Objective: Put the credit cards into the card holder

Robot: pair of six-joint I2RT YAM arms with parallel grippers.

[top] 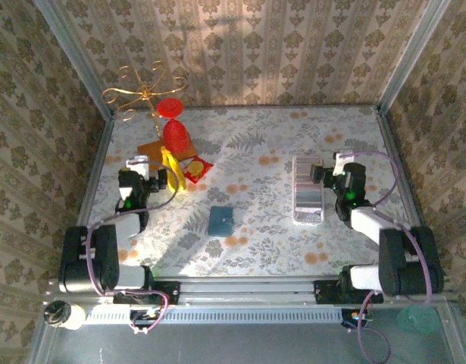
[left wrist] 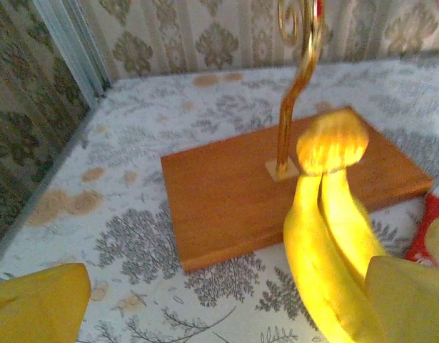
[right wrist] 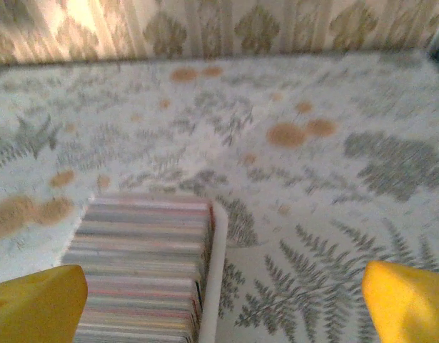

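Left jaws gape empty by the bananas point(left wrist: 326, 236) near the worktop's point(top: 278, 250) left edge; right jaws gape empty by the cards point(right wrist: 140, 271). Holder point(top: 220, 220) lies flat mid-worktop, toward the near edge.

The stand's base point(left wrist: 226, 200) is smooth wood with a soft sheen, and its pole point(left wrist: 294, 93) is shiny gold metal. The bananas point(left wrist: 326, 243) look glossy. The table cover point(right wrist: 312, 179) and the card holder point(top: 220, 220) look matt.
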